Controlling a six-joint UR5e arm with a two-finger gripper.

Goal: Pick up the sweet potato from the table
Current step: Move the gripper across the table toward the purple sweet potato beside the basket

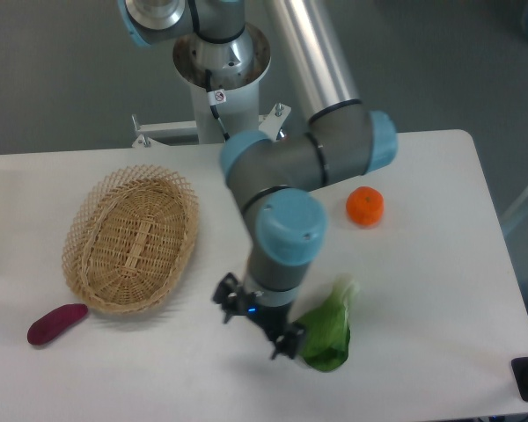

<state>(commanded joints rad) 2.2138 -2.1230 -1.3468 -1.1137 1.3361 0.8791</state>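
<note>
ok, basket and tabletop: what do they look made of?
Basket: woven wicker or rattan by the look, tan, matte, with an open looped rim. Table: smooth white top with a faint sheen, probably laminate or painted board; the picture can't settle which.

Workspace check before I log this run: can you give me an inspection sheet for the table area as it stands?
Surface: white table, flat, no spills seen.
Job's things: sweet potato, dark purple, lying on the table at the front left, beside the wicker basket but outside it, untouched.
Clutter: round orange fruit on the right; leafy green vegetable front centre, right next to the gripper; the basket looks empty.
Gripper: gripper well above the table at front centre, far from the sweet potato, nothing held; jaws appear open.
Cables: a thin black cable on the robot base.
Surroundings: white robot pedestal behind the table, grey floor.
</note>
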